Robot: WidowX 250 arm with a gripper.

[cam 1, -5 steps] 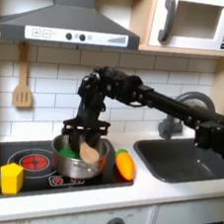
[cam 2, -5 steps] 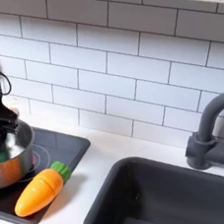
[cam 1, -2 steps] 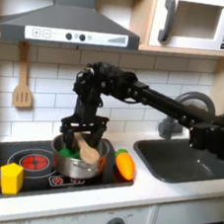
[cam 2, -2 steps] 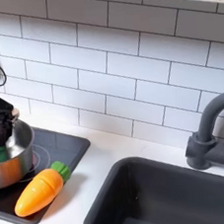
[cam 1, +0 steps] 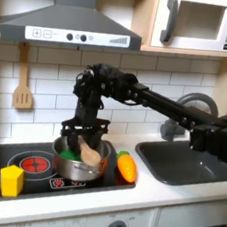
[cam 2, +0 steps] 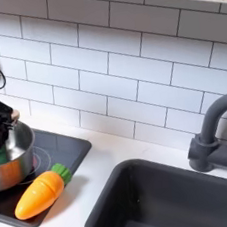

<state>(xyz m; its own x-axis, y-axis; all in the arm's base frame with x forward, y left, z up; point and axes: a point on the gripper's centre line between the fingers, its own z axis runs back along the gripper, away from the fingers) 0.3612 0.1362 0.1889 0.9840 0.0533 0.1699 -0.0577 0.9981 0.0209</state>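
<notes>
Pot [cam 1: 79, 162]: shiny bare metal, reflective wall in both exterior views. Carrot [cam 2: 40, 193]: smooth orange plastic, slight gloss. Stovetop [cam 1: 32, 179]: glossy black. Sink basin [cam 2: 167, 205]: matt dark grey. Wall tiles [cam 2: 130, 68]: smooth, glazed white. Hanging spatula [cam 1: 23, 89]: looks wooden, matt.

First exterior view: pot [cam 1: 81, 160] on the stove [cam 1: 37, 177]; carrot [cam 1: 126, 166] to its right; sink [cam 1: 185, 160] farther right.

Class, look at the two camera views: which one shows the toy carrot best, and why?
The second exterior view: the carrot lies close and large, its orange body and green top plain, beside the silver pot. In the first exterior view the carrot is small, on the stove's right side next to the pot.
</notes>
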